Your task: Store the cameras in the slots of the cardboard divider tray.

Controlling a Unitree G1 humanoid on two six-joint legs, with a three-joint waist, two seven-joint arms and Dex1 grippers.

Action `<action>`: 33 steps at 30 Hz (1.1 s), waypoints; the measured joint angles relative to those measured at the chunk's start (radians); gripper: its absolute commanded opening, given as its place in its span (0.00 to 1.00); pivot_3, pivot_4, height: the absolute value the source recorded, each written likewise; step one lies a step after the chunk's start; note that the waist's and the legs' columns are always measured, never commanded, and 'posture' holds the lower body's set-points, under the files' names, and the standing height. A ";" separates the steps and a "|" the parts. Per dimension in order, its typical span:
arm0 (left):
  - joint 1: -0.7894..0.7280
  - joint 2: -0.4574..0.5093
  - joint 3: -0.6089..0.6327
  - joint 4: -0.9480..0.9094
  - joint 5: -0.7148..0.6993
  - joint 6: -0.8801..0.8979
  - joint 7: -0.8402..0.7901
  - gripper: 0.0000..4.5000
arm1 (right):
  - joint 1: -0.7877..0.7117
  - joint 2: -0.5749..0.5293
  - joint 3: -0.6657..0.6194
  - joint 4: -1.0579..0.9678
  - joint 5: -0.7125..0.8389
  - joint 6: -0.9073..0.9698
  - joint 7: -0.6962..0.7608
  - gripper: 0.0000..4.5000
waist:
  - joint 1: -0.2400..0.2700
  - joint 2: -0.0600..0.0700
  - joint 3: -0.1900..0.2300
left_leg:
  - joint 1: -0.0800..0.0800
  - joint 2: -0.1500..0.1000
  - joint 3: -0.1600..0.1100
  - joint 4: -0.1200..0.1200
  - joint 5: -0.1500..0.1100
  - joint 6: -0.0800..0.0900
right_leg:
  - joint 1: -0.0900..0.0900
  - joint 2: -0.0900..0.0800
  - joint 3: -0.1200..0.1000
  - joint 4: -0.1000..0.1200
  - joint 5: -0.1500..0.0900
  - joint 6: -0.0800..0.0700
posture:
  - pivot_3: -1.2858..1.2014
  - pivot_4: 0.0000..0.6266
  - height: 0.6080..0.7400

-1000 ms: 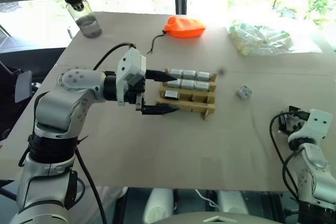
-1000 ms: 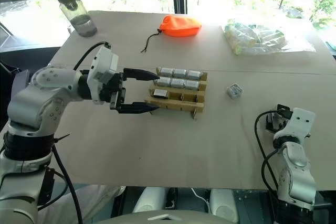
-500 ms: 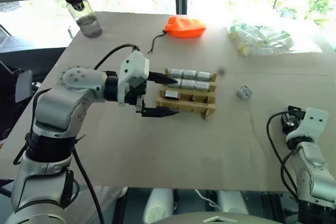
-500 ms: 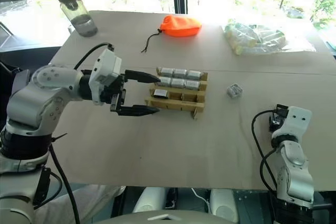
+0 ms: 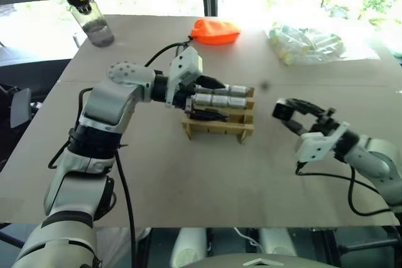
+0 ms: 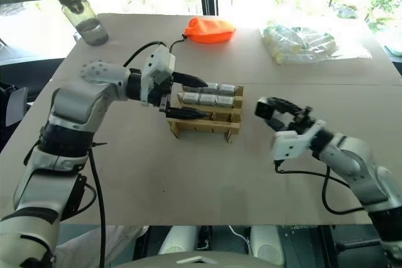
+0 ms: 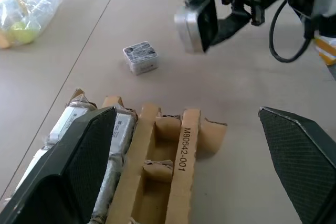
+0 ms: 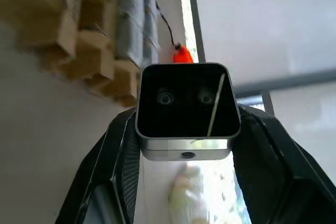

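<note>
Cardboard divider tray (image 5: 217, 132) sits mid-table in the eye views. My left gripper (image 5: 224, 100) is spread wide across its left end, one finger over the far rows and one low over the near rows. My right gripper (image 5: 284, 111) hovers off the tray's right end, apart from it, pinching the held camera (image 5: 279, 112).

Contents: the two far rows are full of stored cameras (image 5: 217, 100), three side by side in each. The front row, the third, holds one camera at its left end, now hidden by my lower finger. At the far right of the table, a clear bag (image 5: 311, 43) holds pale wrapped cylinders.

Left wrist view: open slots show in the near strips. A loose camera (image 7: 140, 57) lies on the table (image 7: 236, 93) beyond the tray.

Right wrist view: the held camera sits square between my pads, dark face toward the lens.

Recommendation: bring my left fingers in to steady the tray, line the camera up over an empty near slot, lower it straight between the strips, and release only once it is seated.
</note>
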 measured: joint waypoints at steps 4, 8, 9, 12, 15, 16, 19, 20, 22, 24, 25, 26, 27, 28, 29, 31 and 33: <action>-0.074 -0.046 -0.033 0.102 0.046 -0.029 -0.027 1.00 | -0.159 0.035 0.084 0.039 -0.075 -0.086 0.022 0.43 | 0.001 -0.002 0.001 | -0.001 0.000 0.000 0.001 0.000 0.000 | 0.000 -0.001 -0.001 0.000 0.000 0.000 | 0.52 0.24 0.89; -0.095 -0.063 -0.047 0.144 0.068 -0.038 -0.061 1.00 | -0.242 0.073 0.140 0.074 -0.129 -0.122 0.042 0.43 | 0.004 -0.002 0.001 | -0.001 0.001 0.000 0.001 0.000 0.000 | 0.000 -0.002 -0.002 -0.001 0.000 0.000 | 0.52 0.24 0.89; -0.096 -0.065 -0.047 0.147 0.069 -0.034 -0.064 1.00 | -0.246 0.075 0.145 0.078 -0.139 -0.123 0.045 0.43 | 0.004 -0.002 0.001 | -0.002 0.001 0.000 0.001 0.000 0.000 | 0.000 -0.002 -0.002 -0.001 0.000 0.000 | 0.52 0.24 0.89; -0.114 -0.073 -0.049 0.150 0.076 -0.016 -0.074 1.00 | -0.268 0.103 0.163 0.086 -0.184 -0.104 0.056 0.43 | 0.004 -0.002 0.001 | -0.002 0.001 0.000 0.002 0.000 0.000 | 0.000 -0.002 -0.003 0.000 0.000 0.000 | 0.52 0.24 0.89; -0.132 -0.078 -0.049 0.142 0.077 -0.004 -0.082 1.00 | -0.276 0.118 0.167 0.086 -0.210 -0.086 0.059 0.43 | 0.005 -0.002 0.001 | -0.001 0.001 -0.001 0.002 0.000 0.000 | 0.000 -0.002 -0.002 0.000 0.000 0.000 | 0.52 0.24 0.89; -0.132 -0.078 -0.050 0.137 0.077 -0.004 -0.093 1.00 | -0.276 0.124 0.168 0.086 -0.220 -0.080 0.060 0.43 | 0.004 -0.002 0.001 | -0.001 0.001 -0.001 0.002 0.000 0.000 | 0.000 -0.002 -0.002 0.000 0.000 0.000 | 0.52 0.24 0.89; -0.130 -0.076 -0.064 0.122 0.077 -0.004 -0.117 1.00 | -0.277 0.136 0.172 0.086 -0.237 -0.073 0.060 0.43 | 0.003 -0.002 0.001 | -0.001 0.001 -0.001 0.002 0.000 0.000 | 0.000 -0.002 -0.003 0.000 0.000 0.000 | 0.52 0.24 0.89; -0.129 -0.076 -0.067 0.118 0.077 -0.004 -0.121 1.00 | -0.278 0.138 0.172 0.086 -0.239 -0.073 0.060 0.43 | 0.003 -0.002 0.001 | -0.001 0.001 -0.001 0.002 0.000 0.000 | 0.000 -0.002 -0.003 0.000 0.000 0.000 | 0.52 0.24 0.89; -0.120 -0.067 -0.081 0.098 0.078 -0.004 -0.135 1.00 | -0.284 0.152 0.173 0.086 -0.241 -0.070 0.059 0.43 | 0.001 -0.002 0.001 | -0.001 0.001 -0.001 0.002 0.000 0.000 | 0.000 -0.002 -0.002 0.000 0.000 0.000 | 0.52 0.24 0.89; -0.103 -0.063 -0.088 0.086 0.078 -0.003 -0.144 1.00 | -0.286 0.156 0.174 0.086 -0.242 -0.071 0.059 0.43 | 0.000 -0.002 0.001 | -0.001 0.001 -0.001 0.002 0.000 0.000 | 0.000 -0.002 -0.002 0.000 0.000 0.000 | 0.52 0.24 0.89; -0.094 -0.061 -0.089 0.081 0.079 0.000 -0.147 1.00 | -0.286 0.156 0.174 0.086 -0.243 -0.071 0.059 0.43 | 0.000 -0.002 0.001 | -0.001 0.001 -0.001 0.002 0.000 0.000 | 0.000 -0.002 -0.002 0.000 0.000 0.000 | 0.52 0.24 0.89; -0.092 -0.061 -0.089 0.081 0.079 0.000 -0.148 1.00 | -0.287 0.156 0.174 0.086 -0.243 -0.071 0.059 0.43 | 0.001 -0.002 0.001 | -0.001 0.001 -0.001 0.002 0.000 0.000 | 0.000 -0.002 -0.002 0.000 0.000 0.000 | 0.52 0.24 0.89; -0.092 -0.061 -0.089 0.081 0.083 0.001 -0.148 1.00 | -0.290 0.156 0.174 0.086 -0.247 -0.071 0.058 0.43 | 0.001 -0.002 0.001 | -0.001 0.001 -0.001 0.002 0.000 0.000 | 0.000 -0.002 -0.002 0.000 0.000 0.000 | 0.52 0.24 0.89; -0.092 -0.061 -0.089 0.080 0.091 0.002 -0.146 1.00 | -0.294 0.156 0.174 0.086 -0.247 -0.071 0.058 0.43 | 0.001 -0.002 0.001 | -0.001 0.001 -0.001 0.002 0.000 0.000 | 0.000 -0.002 -0.002 0.000 0.000 0.000 | 0.52 0.24 0.89; -0.092 -0.061 -0.089 0.080 0.095 0.003 -0.144 1.00 | -0.298 0.156 0.174 0.086 -0.247 -0.071 0.058 0.43 | 0.000 -0.002 0.001 | -0.001 0.001 -0.001 0.002 0.000 0.000 | 0.000 -0.002 -0.002 0.000 0.000 0.000 | 0.52 0.24 0.89; -0.092 -0.065 -0.090 0.081 0.097 0.015 -0.137 1.00 | -0.304 0.156 0.174 0.086 -0.247 -0.071 0.058 0.43 | 0.001 -0.002 0.001 | -0.001 0.001 -0.001 0.002 0.000 0.000 | 0.000 -0.002 -0.002 0.000 0.000 0.000 | 0.52 0.24 0.89; -0.092 -0.067 -0.090 0.081 0.097 0.026 -0.136 0.91 | -0.308 0.157 0.174 0.086 -0.247 -0.069 0.059 0.43 | 0.000 -0.002 0.001 | -0.001 0.001 -0.001 0.002 0.000 0.000 | 0.000 -0.002 -0.002 0.000 0.000 0.000 | 0.52 0.24 0.89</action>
